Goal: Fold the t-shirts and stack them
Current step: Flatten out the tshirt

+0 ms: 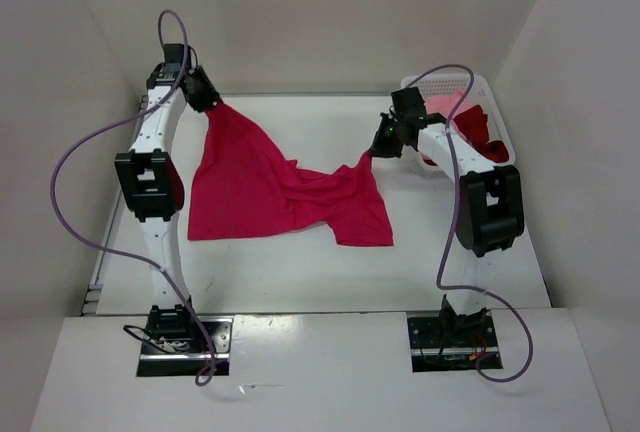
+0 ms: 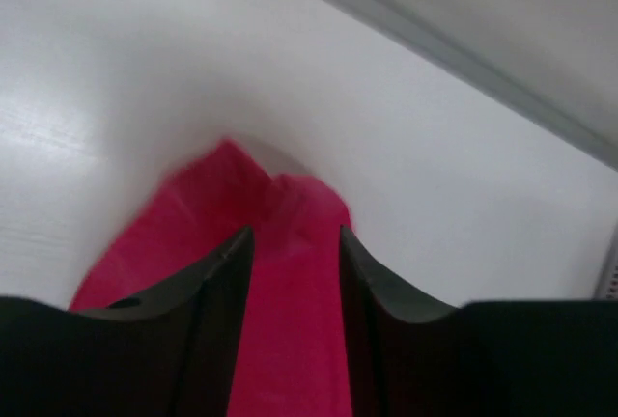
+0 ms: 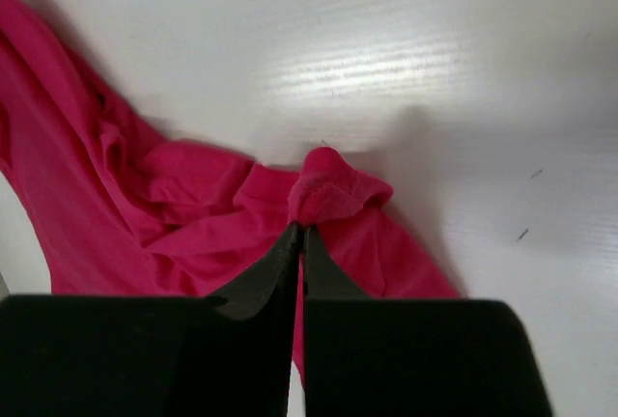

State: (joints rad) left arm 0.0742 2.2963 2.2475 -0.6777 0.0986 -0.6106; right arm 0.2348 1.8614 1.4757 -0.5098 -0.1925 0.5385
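From above, the crimson-pink t-shirt (image 1: 250, 182) lies stretched across the middle of the white tabletop (image 1: 300, 277), drawn up at two points. Its far left corner rises to the left gripper (image 1: 213, 102), close to the tabletop's far edge. A bunched bit of its right side is lifted by the right gripper (image 1: 372, 152). The shirt's near hem lies flat, with a broad bare band between it and the near edge. Bare surface also lies beyond it towards the back wall. At the far right corner, the white lattice basket (image 1: 440, 80) sits hard against the side wall. It holds the pale pink t-shirt (image 1: 447, 104) and the dark red t-shirt (image 1: 478, 124). The right arm reaches just in front of it.

At the left wrist, the left gripper (image 2: 293, 234) stands released. Its fingers (image 2: 227, 272) are parted, and the crimson-pink t-shirt (image 2: 208, 190) runs loose through the gap and ends in a peak just past the tips. Clear tabletop (image 2: 145, 50) stretches beyond, up to a grey edge strip (image 2: 435, 41) at the wall.

At the right wrist, the right gripper (image 3: 301, 231) is clenched, pinching a small rolled fold of the crimson-pink t-shirt (image 3: 116, 195). The rest of the shirt spreads left and below, and open tabletop (image 3: 435, 50) lies ahead and to the right.
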